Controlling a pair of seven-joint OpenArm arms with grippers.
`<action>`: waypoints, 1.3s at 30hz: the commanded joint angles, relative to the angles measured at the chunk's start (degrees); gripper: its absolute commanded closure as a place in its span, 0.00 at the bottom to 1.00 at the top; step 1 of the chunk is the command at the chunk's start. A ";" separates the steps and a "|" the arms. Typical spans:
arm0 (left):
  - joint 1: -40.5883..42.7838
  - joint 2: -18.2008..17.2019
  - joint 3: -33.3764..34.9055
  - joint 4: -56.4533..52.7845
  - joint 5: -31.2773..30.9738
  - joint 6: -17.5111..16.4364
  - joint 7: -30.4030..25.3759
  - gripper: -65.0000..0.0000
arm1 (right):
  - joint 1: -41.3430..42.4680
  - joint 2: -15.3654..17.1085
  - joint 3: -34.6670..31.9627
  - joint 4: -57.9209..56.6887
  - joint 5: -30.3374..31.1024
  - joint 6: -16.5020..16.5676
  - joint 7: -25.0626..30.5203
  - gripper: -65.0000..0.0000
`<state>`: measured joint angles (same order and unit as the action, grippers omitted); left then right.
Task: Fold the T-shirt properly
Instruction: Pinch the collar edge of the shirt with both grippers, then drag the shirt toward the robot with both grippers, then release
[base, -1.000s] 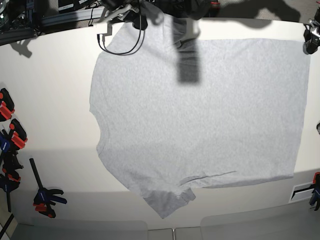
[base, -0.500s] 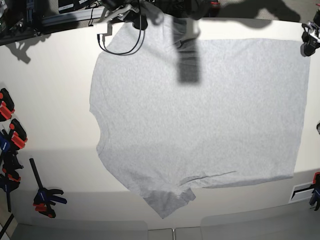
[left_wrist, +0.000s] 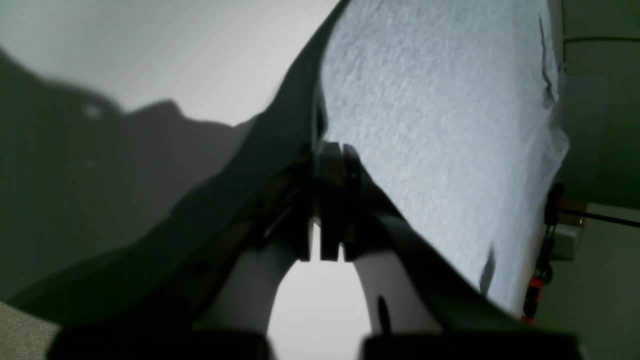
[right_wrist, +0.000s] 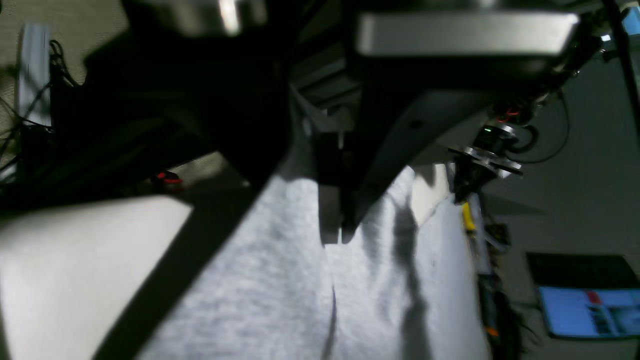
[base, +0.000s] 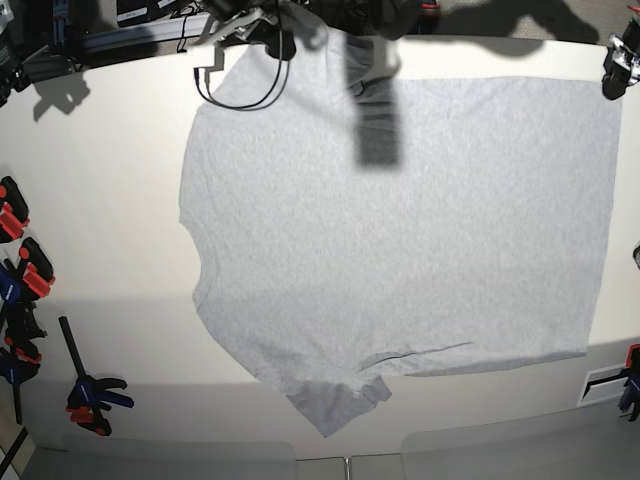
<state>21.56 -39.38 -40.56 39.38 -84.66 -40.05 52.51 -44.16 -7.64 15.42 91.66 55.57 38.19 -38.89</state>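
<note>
The light grey T-shirt (base: 400, 230) lies spread flat on the white table (base: 100, 180), plain side up, with one sleeve folded at the near edge (base: 335, 400). My left gripper (base: 618, 55) is at the shirt's far right corner. In the left wrist view its fingertips (left_wrist: 331, 152) are shut, with the shirt's edge (left_wrist: 440, 125) running into them. My right gripper (base: 270, 35) sits at the far sleeve. In the right wrist view it (right_wrist: 332, 237) is shut over the grey cloth (right_wrist: 280, 300), and a crease runs out from its tips.
A black cable loop (base: 240, 95) hangs from my right arm above the shirt's far left shoulder. Orange and black clamps (base: 25, 270) and a blue-handled one (base: 95, 395) line the left edge. Another clamp (base: 630, 375) is at the right edge. A dark shadow bar (base: 378, 110) crosses the shirt.
My left gripper has shifted a little up and right at the far right corner and has shut. The shirt and the right gripper have not moved.
</note>
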 joint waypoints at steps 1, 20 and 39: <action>0.35 -1.44 -0.26 0.37 -0.34 0.05 -0.15 1.00 | -0.63 -0.15 -0.07 0.74 1.62 1.81 -0.02 1.00; 9.86 -2.10 -8.83 1.77 -0.34 0.05 3.19 1.00 | -10.10 -0.28 -0.07 13.97 2.05 1.81 -1.27 1.00; 24.90 2.45 -16.52 21.79 -0.34 0.05 3.21 1.00 | -24.37 -0.31 -0.07 18.34 7.96 1.81 -2.54 1.00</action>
<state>45.58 -35.55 -56.29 60.55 -83.79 -39.48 56.21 -67.40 -7.81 15.38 109.03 62.43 38.63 -41.67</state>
